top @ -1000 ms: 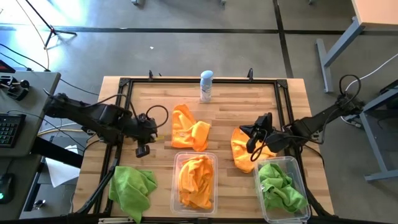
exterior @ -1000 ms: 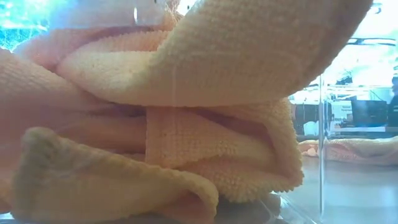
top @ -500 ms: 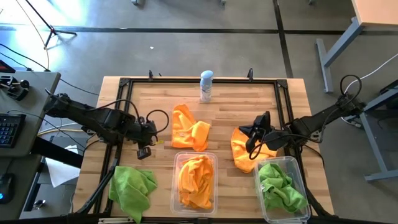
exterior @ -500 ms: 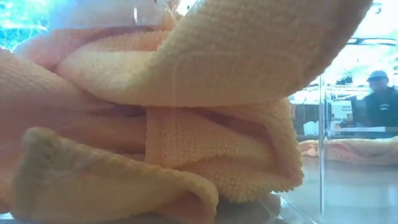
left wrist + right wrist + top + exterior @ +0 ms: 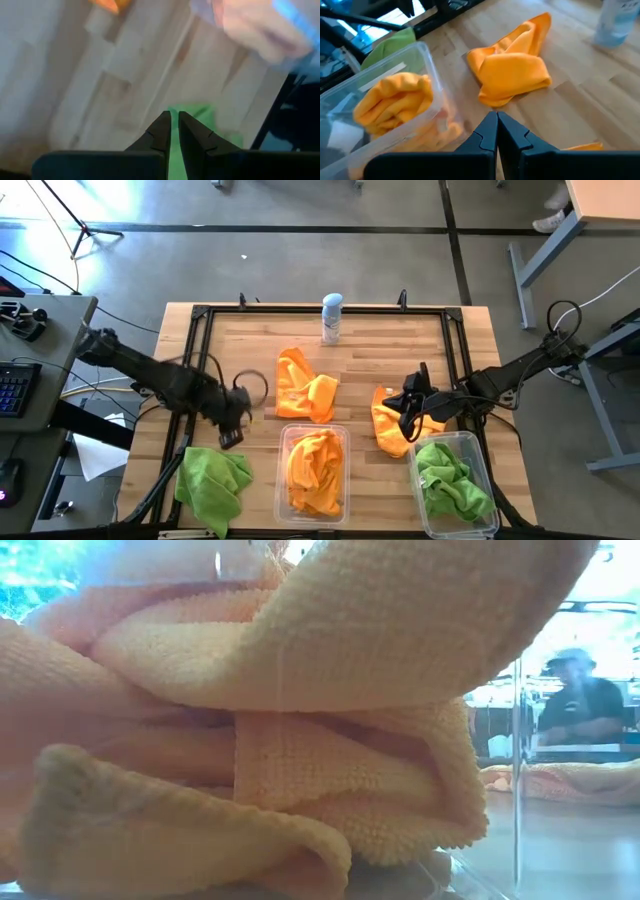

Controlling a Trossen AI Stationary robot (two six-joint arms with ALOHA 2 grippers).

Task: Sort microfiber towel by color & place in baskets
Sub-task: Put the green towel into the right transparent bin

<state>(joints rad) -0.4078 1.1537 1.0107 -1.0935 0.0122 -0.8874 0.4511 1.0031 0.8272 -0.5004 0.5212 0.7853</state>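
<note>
Wooden table [image 5: 360,365]; a person [image 5: 583,700] stands in the room beyond.

Bright, even light falls on the worktop [image 5: 380,360] from overhead, with only soft shadows under the cloths. From above, the left arm [image 5: 170,385] smears with motion blur while everything else stays crisp. At table height an orange towel [image 5: 300,720] fills the lens, close and soft, and the room behind glows washed out. The left wrist view is heavily blurred; the right wrist view is clear, brighter toward its far corner.
</note>
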